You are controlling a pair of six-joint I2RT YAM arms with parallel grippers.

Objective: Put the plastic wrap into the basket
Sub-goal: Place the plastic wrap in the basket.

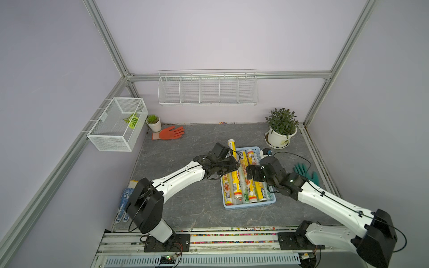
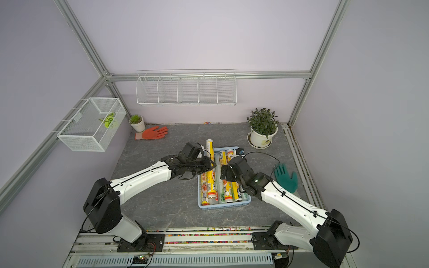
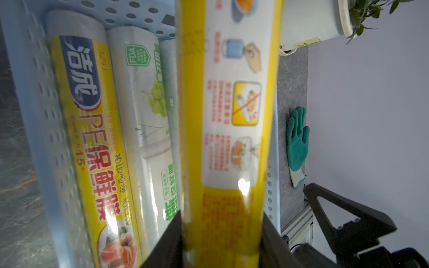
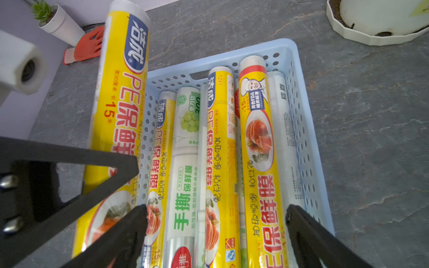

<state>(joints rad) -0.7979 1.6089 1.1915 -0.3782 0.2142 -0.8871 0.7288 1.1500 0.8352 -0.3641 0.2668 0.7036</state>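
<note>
Alignment is required: yellow roll (image 4: 120, 111) is clamped by left gripper (image 3: 220, 232) over basket (image 4: 299, 92) edge, far end overhanging; right gripper (image 4: 216, 208) is spread, empty. Roll should be drawn back, then lowered level.

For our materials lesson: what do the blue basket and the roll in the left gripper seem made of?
Basket: likely moulded plastic, matt light blue, given its evenly punched holes. Held roll: glossy printed film wrapper, given the glare spot; its inside is hidden.
</note>
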